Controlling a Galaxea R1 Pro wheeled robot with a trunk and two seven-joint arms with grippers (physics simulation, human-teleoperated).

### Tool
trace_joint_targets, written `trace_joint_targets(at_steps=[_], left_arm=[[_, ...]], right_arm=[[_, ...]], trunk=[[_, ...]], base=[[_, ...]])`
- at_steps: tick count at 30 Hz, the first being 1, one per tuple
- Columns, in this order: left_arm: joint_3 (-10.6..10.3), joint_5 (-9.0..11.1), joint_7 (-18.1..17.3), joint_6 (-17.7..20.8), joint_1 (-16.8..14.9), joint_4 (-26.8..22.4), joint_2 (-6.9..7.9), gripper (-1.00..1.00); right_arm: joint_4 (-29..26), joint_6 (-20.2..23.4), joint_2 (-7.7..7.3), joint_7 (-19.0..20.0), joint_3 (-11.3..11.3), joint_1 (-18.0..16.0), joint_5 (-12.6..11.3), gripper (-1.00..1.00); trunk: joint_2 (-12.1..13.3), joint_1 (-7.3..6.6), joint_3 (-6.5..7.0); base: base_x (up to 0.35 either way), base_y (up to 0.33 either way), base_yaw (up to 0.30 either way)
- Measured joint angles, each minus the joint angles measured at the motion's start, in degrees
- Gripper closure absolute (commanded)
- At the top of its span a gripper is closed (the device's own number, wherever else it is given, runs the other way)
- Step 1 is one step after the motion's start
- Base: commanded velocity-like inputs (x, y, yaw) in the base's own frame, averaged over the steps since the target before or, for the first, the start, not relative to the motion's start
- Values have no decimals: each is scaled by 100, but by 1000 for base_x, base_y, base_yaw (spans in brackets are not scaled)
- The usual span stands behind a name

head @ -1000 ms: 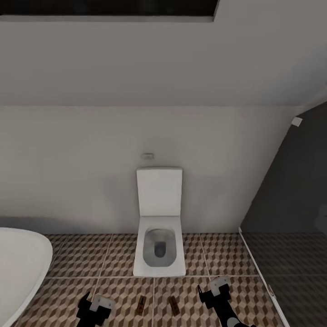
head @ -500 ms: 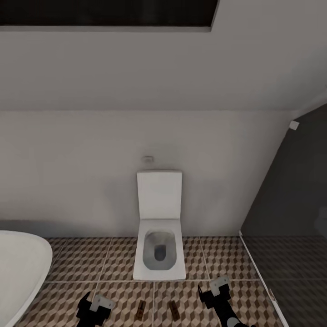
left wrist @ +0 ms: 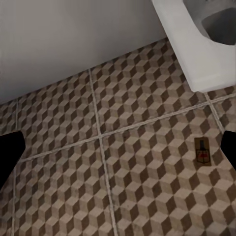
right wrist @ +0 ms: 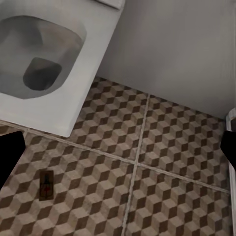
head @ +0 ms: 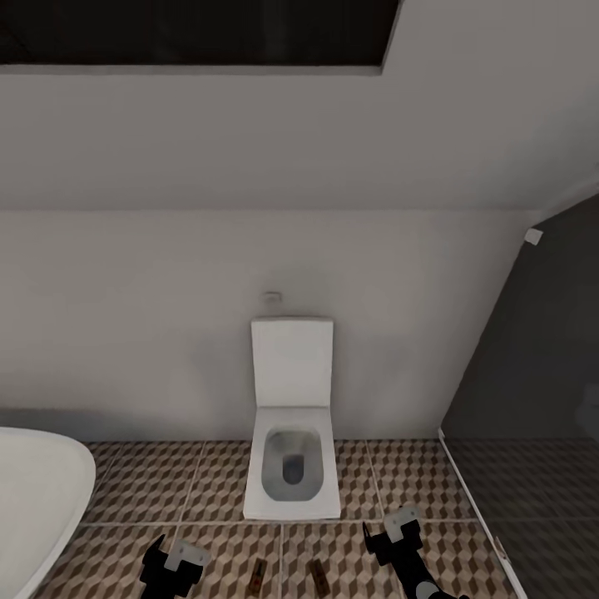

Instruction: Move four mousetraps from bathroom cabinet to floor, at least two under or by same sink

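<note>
Near the toilet [head: 291,453], two mousetraps [head: 259,571] lie on the bathroom floor [head: 141,482]; my left fingers [head: 170,566] and right fingers [head: 391,532] are spread, empty. Rolling forward risks crushing them.

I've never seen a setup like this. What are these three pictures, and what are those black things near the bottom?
It is a simulated two-armed robot in a bathroom. The big picture comes from its head camera; the black shapes are its left gripper and right gripper, both open and holding nothing. The other two pictures come from cameras on each wrist, looking down past the fingers. On the patterned floor lie two small mousetraps, in front of the toilet. A white basin sits at the left.
</note>
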Motion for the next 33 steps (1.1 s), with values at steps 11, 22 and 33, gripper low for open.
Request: trace_joint_targets(at_steps=[11, 22, 33], left_arm=[[0, 0, 0, 0, -3, 0, 0, -100], [-3, -3, 9, 5, 1, -1, -113, -100], [0, 0, 14, 654, 36, -7, -175, -100]], right_arm=[[0, 0, 0, 0, 0, 0, 0, -100], [0, 39, 29, -8, -2, 0, 0, -100], [5, 805, 150, 24, -12, 16, -19, -100]], trunk=[[0, 0, 102], [1, 0, 177], [1, 0, 181]], base=[[0, 0, 0], [0, 0, 0], [0, 0, 0]])
